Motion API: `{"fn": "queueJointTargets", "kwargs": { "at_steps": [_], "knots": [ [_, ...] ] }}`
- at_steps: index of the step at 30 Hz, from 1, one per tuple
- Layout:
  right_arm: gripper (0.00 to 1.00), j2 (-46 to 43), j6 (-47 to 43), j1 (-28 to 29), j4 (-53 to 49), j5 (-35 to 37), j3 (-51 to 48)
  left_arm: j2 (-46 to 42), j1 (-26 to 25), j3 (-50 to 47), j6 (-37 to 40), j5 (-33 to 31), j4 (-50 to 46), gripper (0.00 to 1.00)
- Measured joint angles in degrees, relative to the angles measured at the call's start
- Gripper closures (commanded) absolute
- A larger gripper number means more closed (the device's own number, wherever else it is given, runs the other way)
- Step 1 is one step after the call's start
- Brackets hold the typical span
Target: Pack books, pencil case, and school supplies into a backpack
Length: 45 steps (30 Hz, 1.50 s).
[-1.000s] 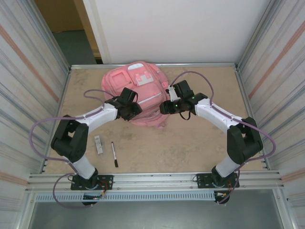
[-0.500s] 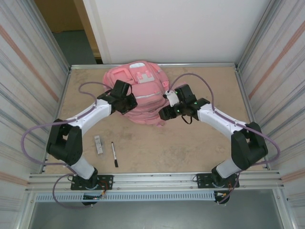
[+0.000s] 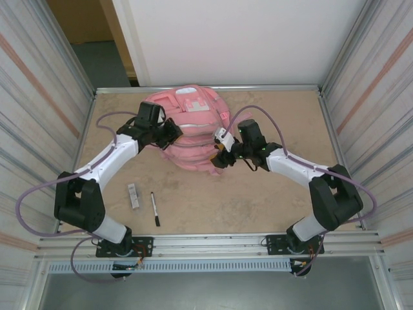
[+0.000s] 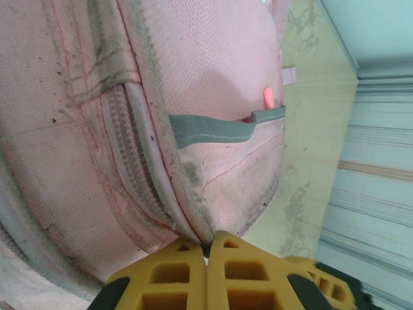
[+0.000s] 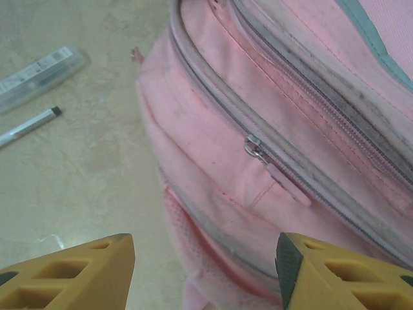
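Observation:
The pink backpack (image 3: pixel 188 124) lies at the back middle of the table, its zipped pockets facing up. My left gripper (image 3: pixel 169 134) is at its left side, shut on a fold of the backpack's zipper seam (image 4: pixel 193 226) with the yellow fingers (image 4: pixel 258 271) pressed together. My right gripper (image 3: pixel 219 152) stands open at the bag's near right edge, with a closed zipper pull (image 5: pixel 255 147) in front of its spread fingers (image 5: pixel 71 271). A white pen with a black cap (image 3: pixel 155 208) and a whitish-grey bar (image 3: pixel 133 195) lie on the table near the front left. The books and the pencil case are out of view.
Striped walls close in the table on the left (image 3: pixel 39 129) and right (image 3: pixel 371 123), and a rail (image 3: pixel 206 244) runs along the near edge. Open tabletop (image 3: pixel 245 200) lies between the backpack and the rail. The pen (image 5: pixel 29 126) and bar (image 5: pixel 42 76) lie left of the right gripper.
The left gripper has shut on the backpack's seam and moved up, pulling the bag up into a bulge. The right gripper has shifted left to the bag's near edge.

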Motion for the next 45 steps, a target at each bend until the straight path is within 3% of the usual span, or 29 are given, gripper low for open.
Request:
{"fn": "queueJointTargets", "kwargs": {
  "at_steps": [11,21,31,38,40,43,45],
  "knots": [
    [0.38,5.92,-2.56,-0.13,15.72,-0.11,-5.86,-4.35,0.04,-3.54,-2.80,3.50,0.50,1.00],
    [0.39,8.57,2.73,-1.81,31.15,-3.08,-11.78,-4.35,0.04,-4.42,-2.71,5.66,1.25,1.00],
    [0.70,8.57,4.85,-1.99,37.29,-4.74,-12.61,-4.42,0.15,-4.81,-2.78,6.54,1.66,1.00],
    [0.82,8.98,4.72,-0.68,37.62,-3.32,-12.61,-4.61,0.15,-6.12,-2.95,6.73,1.99,1.00],
    [0.81,9.40,4.72,0.07,37.62,-2.21,-12.61,-4.63,0.15,-6.21,-2.97,6.75,2.03,1.00],
    [0.67,9.90,5.01,1.42,37.64,0.52,-12.61,-4.63,0.15,-6.25,-3.32,6.75,2.23,1.00],
    [0.65,10.01,5.31,2.01,37.83,1.66,-12.61,-4.66,0.15,-6.25,-3.37,6.73,2.25,1.00]
  ]
}}
